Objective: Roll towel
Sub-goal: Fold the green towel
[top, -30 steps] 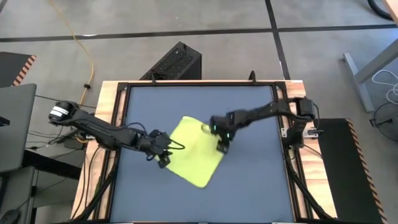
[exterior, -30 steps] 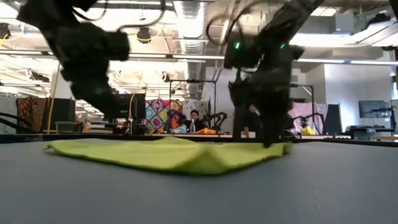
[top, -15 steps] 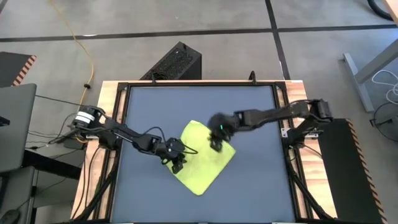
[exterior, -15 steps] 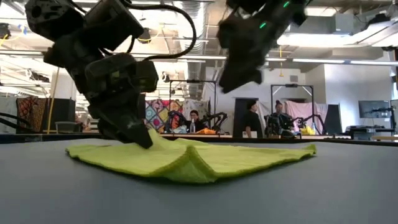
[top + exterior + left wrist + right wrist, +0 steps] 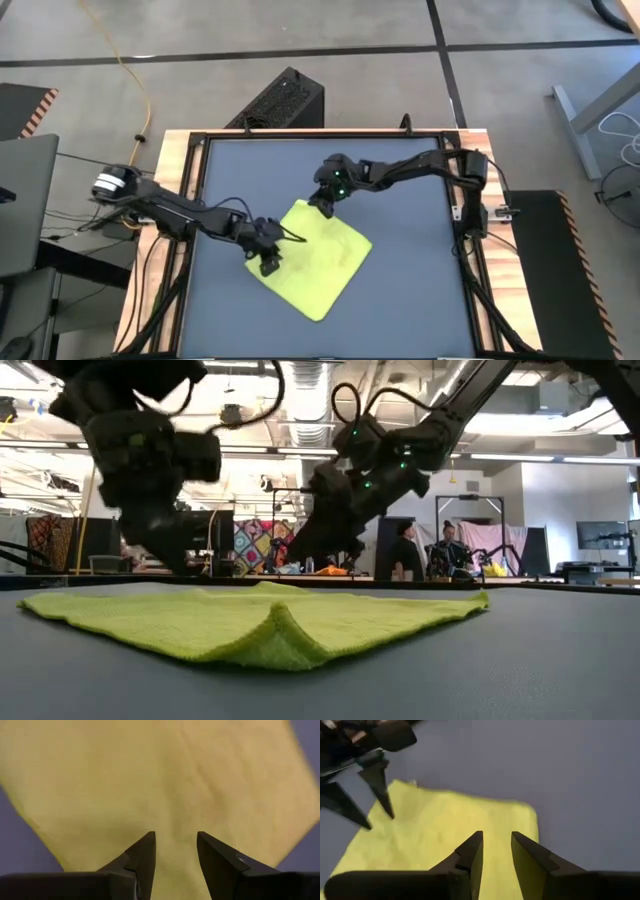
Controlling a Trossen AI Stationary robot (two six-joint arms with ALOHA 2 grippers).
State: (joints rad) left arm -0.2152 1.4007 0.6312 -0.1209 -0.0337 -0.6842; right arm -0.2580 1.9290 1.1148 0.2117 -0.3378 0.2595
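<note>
High view first, from left to right: the left hand [image 5: 268,262] is seen low at the left corner of the small bright lime yellow-green cloth towel [image 5: 315,258], its fingers spread apart with nothing between them, as the left wrist view confirms, where fabric shows in the gap. The towel is spread flat as a diamond near the middle of the dark blue-grey table [image 5: 410,290], with a small raised ridge [image 5: 280,622] visible at its near corner in the low view. Farther right, the right hand [image 5: 322,203] is held over the towel's far corner, likewise released and empty, its fingers parted above the cloth edge in the right wrist view. No roll has been begun, so the whole task is judged to remain. Several risks are judged likely: the thin fabric could be dragged or bunched rather than rolled if only one corner is pinched; the corner could be missed if the fingers close above it; and an uneven, skewed roll could result if the two hands are not moved together.
</note>
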